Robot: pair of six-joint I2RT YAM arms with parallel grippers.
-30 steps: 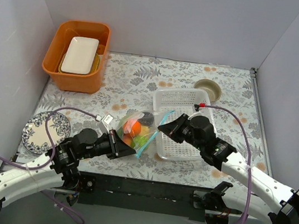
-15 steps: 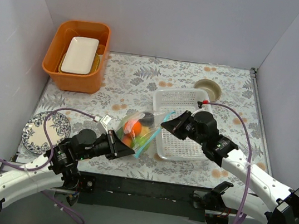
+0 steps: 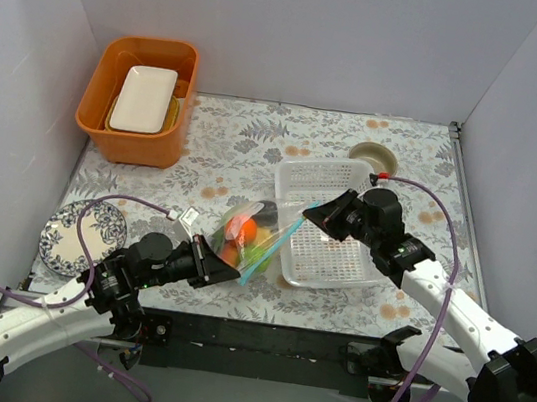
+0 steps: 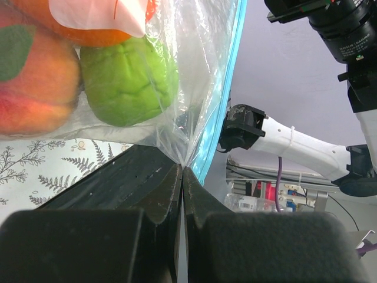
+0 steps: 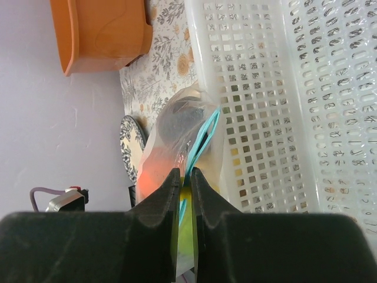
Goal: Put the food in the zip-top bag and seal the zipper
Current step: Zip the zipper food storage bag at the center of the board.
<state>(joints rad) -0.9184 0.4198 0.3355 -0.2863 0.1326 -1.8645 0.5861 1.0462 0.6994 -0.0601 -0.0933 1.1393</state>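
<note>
Zip-top bag [image 3: 251,237] | L gripper [image 4: 181,171] clamps corner | R gripper [image 5: 184,173] pinches zipper [image 3: 280,242] | basket [image 3: 332,263] adjacent

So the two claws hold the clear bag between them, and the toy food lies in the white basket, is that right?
Not quite: the food is already inside the zip-top bag, and the white basket holds none, as the top external view shows. The left claw and right claw do hold the bag between them.

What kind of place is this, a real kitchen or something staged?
Probably a staged lab cell, not a kitchen: plain panel walls box in a floral-clothed table, and the props are toy food in a zip-top bag, a white perforated basket, an orange bin.
</note>
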